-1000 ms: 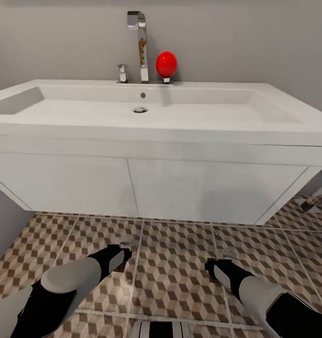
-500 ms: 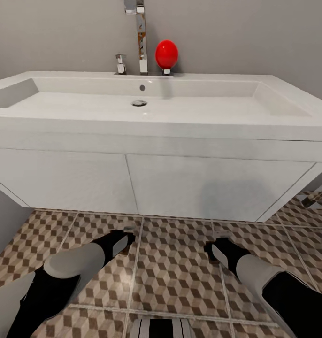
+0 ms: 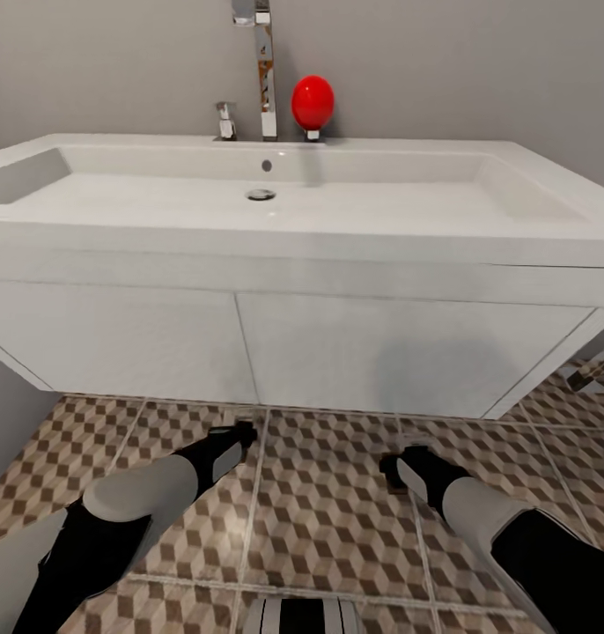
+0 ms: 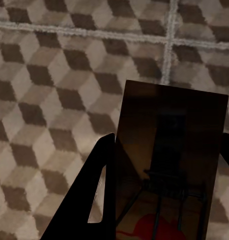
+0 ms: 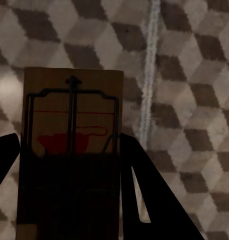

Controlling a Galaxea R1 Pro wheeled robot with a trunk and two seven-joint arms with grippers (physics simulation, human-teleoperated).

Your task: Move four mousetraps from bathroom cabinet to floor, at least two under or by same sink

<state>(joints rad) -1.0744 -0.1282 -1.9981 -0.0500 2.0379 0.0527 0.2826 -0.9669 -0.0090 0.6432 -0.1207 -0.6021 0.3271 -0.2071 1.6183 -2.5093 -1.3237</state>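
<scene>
Both sets of jaws are clamped on a trap, the left gripper and right gripper each holding its mousetrap lengthwise along the fingers, low over the bathroom floor, just near of the sink.

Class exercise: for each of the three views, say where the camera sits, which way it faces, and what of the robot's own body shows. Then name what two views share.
Head view: high on the robot, facing forward and down at the sink and bathroom floor; both arms show.
Left wrist view: by the left hand, looking down at the floor; dark fingers grip a mousetrap.
Right wrist view: by the right hand, facing the floor; fingers grip another mousetrap.
Shared: both wrist views show a held mousetrap over cube-patterned tiles.
</scene>
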